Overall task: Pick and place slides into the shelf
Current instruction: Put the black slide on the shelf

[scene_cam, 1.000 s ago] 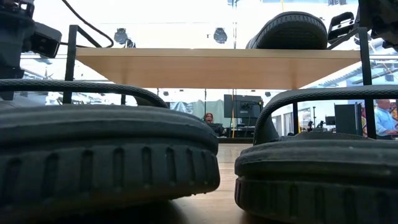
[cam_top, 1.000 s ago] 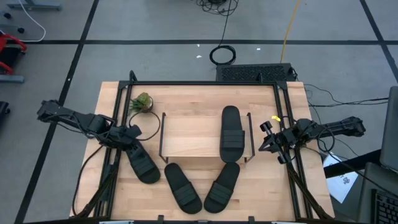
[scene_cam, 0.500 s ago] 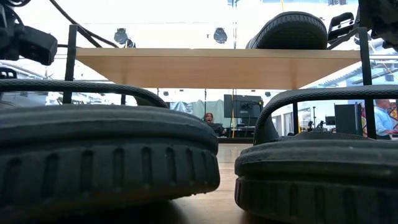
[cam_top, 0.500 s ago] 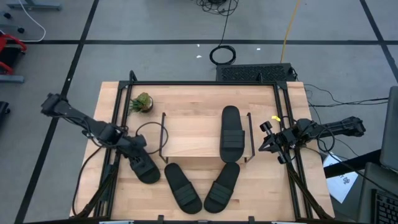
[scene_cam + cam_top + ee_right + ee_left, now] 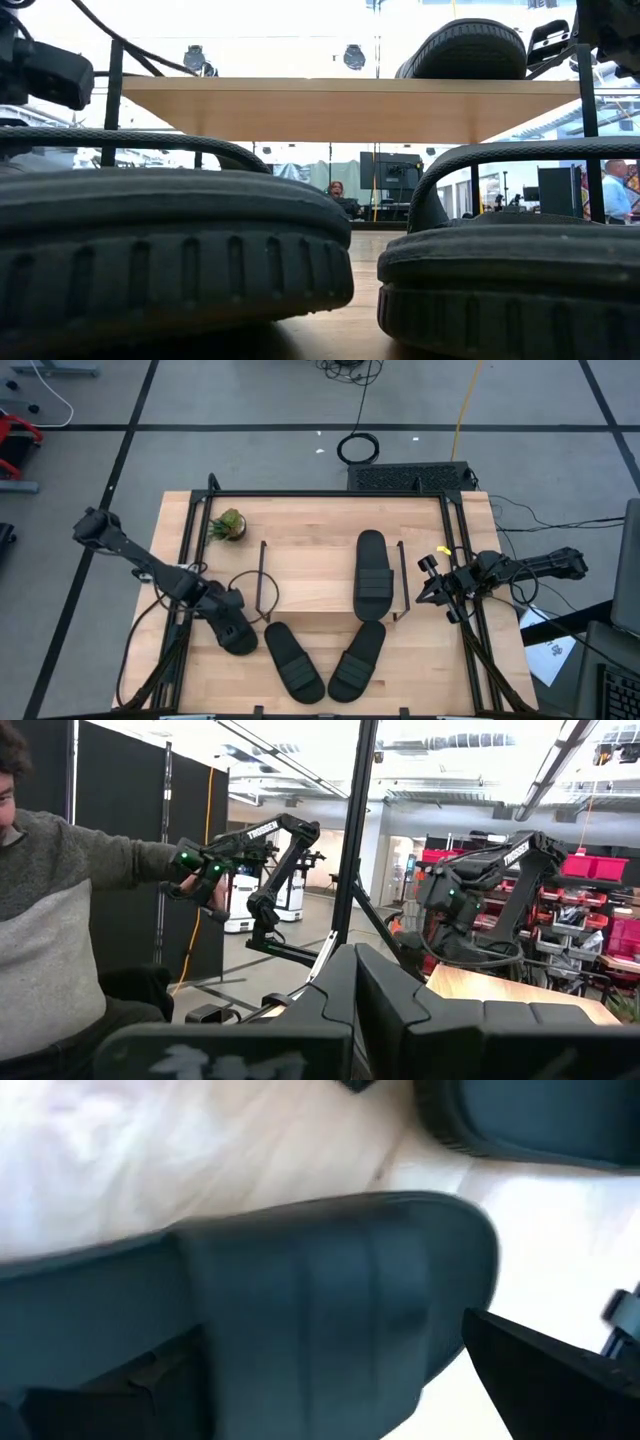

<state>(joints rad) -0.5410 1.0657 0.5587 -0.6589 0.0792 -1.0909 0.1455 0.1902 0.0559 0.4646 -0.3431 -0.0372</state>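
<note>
— Where is your left claw?

— My left claw [image 5: 228, 612] is low over the leftmost black ribbed-strap slide sandal [image 5: 231, 627], at the strap end, on the light wooden bench [image 5: 320, 520]. From my left wrist, the sandal's strap [image 5: 300, 1350] fills the view and my dark fingers [image 5: 545, 1380] sit on either side of it, spread apart, not closed on it.

— And the other slides?

— Two more black slides lie side by side near the front edge: one [image 5: 293, 660] left, one [image 5: 358, 660] right. The fourth [image 5: 371, 575] rests on the top board of the small wooden shelf with black wire frames [image 5: 300, 575], on its right half.

— Your right claw?

— My right claw [image 5: 432, 588] hangs just beside the shelf's right end; its fingers are shut
</note>
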